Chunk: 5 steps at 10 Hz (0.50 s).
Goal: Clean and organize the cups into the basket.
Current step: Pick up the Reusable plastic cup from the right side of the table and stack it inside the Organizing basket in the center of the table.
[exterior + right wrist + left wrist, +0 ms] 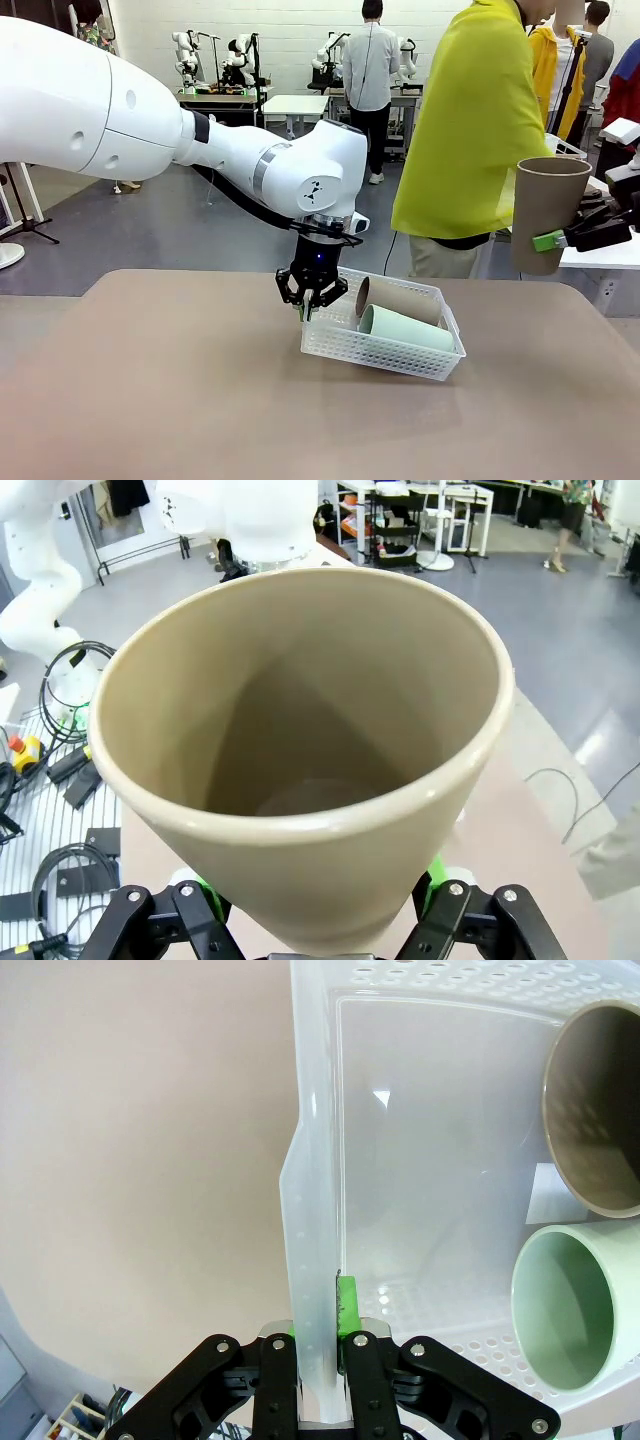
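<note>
Right of centre on the surface (200, 400), the basket (385, 352) sits askew to the near edge. Two cups lie on their sides in its right half: the mint green cup (405, 328) nearer the robot and a brown cup (400, 298) behind it, touching, with both mouths facing the basket's left wall.

The left claw (308, 305) points straight down and is pinched fully closed on that left wall. In the left wrist view, one green pad (346, 1305) sits inside the basket wall (310, 1210) and the other sits outside it. The basket floor between this wall and the cup mouths is bare.

The right claw (560, 238) is part-way closed around the lower body of a second brown cup (545, 215). It holds this cup upright, mouth up, in the air past the surface's far right corner, beside a person (470, 130) in yellow. The cup is empty inside (300, 780).

Bare surface extends left of the basket and in front of it.
</note>
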Each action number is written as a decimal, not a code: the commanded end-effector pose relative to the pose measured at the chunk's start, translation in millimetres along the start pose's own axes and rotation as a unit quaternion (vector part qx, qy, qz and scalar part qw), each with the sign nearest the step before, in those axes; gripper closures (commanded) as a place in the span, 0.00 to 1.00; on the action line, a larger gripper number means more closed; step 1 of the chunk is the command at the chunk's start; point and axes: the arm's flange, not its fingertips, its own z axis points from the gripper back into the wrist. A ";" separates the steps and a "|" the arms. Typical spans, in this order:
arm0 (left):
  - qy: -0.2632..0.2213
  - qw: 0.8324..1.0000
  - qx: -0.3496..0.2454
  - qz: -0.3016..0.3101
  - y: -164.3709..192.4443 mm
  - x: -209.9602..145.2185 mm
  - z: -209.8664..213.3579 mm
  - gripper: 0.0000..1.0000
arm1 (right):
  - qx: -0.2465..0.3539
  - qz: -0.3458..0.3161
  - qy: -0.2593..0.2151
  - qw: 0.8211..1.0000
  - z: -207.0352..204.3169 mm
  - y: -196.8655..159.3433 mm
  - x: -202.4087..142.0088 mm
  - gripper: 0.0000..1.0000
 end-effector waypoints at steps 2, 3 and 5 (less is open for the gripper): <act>-0.002 1.000 -0.006 -0.002 3.0 -2.8 -1.1 1.00 | 0.000 0.000 0.000 1.000 0.0 0.0 0.0 0.18; -0.002 1.000 -0.006 -0.002 3.0 -2.8 -1.1 1.00 | -0.026 0.059 0.105 0.992 -13.3 12.1 32.1 0.18; -0.002 1.000 -0.006 -0.002 3.0 -2.8 -1.1 1.00 | 0.002 0.075 0.240 0.968 -53.5 15.0 67.1 0.18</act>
